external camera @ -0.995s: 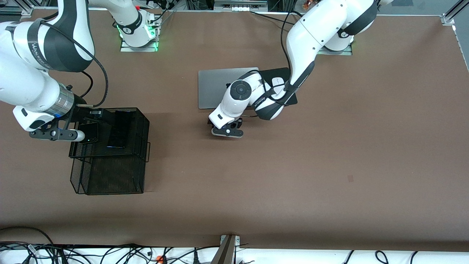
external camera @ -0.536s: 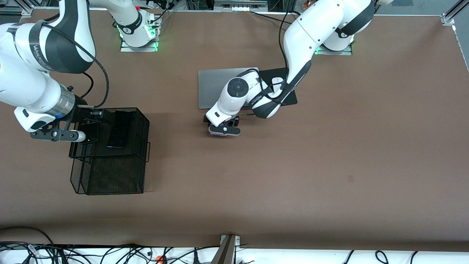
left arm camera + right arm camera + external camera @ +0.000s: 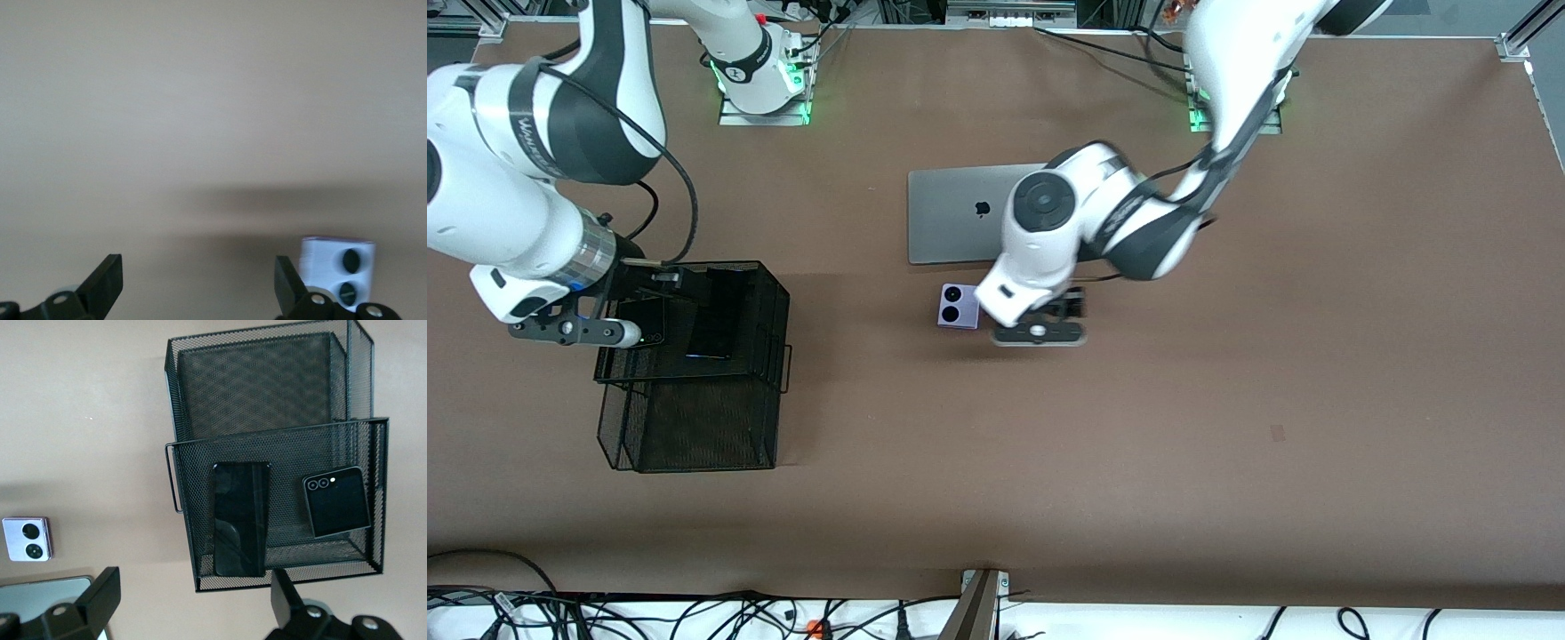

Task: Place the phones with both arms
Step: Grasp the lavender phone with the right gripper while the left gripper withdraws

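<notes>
The square lavender-white phone lies flat on the brown table, camera rings up, just nearer the front camera than the laptop. My left gripper hangs open and empty over bare table beside that phone, toward the left arm's end. The small black flip phone and the long black slab lie side by side in the upper tray of a black mesh rack. My right gripper stands open over the rack's edge, holding nothing.
A closed silver laptop lies at mid-table, partly under the left arm. The rack's lower tier juts toward the front camera. Cables run along the near table edge.
The left gripper has opened and let go of the lavender phone, then lifted and swung toward the left arm's end; the phone now lies uncovered on the table. The right arm has barely shifted.
</notes>
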